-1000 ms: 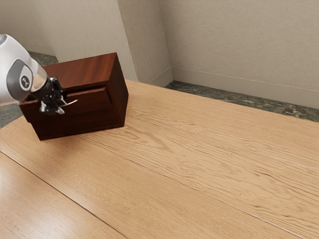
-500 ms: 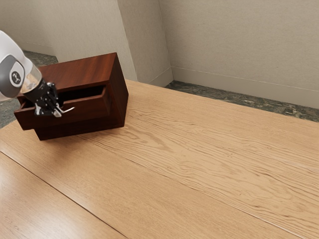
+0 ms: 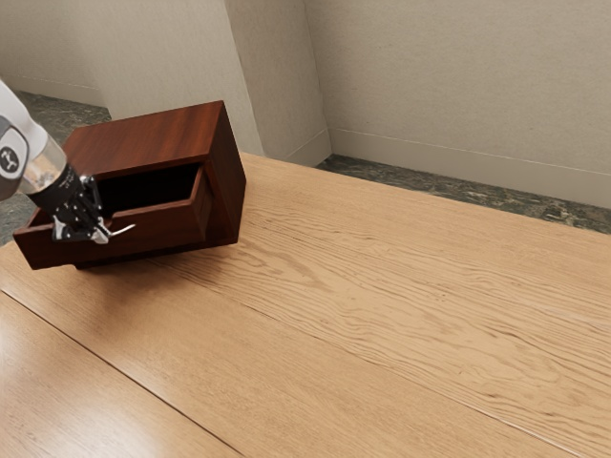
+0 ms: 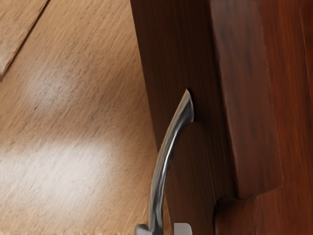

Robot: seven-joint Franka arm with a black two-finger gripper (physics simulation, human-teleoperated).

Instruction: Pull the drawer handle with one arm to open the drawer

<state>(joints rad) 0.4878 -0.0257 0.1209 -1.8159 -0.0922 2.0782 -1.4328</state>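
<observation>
A dark red-brown wooden cabinet (image 3: 162,143) stands at the exterior view's left on the table. Its drawer (image 3: 143,234) is slid partway out toward the exterior view's left, leaving a dark gap above its front. My black gripper (image 3: 81,229) is shut on the metal drawer handle (image 3: 110,231), whose free end sticks out past the fingers. Through the wrist camera the curved silver handle (image 4: 168,156) runs along the drawer front (image 4: 186,98), right under my hand.
The light wooden table (image 3: 382,315) stretches wide to the exterior view's right of the cabinet. Beige walls and a dark stone floor (image 3: 477,191) lie behind the table's far edge.
My gripper has moved toward the exterior view's lower left with the handle in it. The drawer has slid further out of the cabinet, and the dark opening has grown.
</observation>
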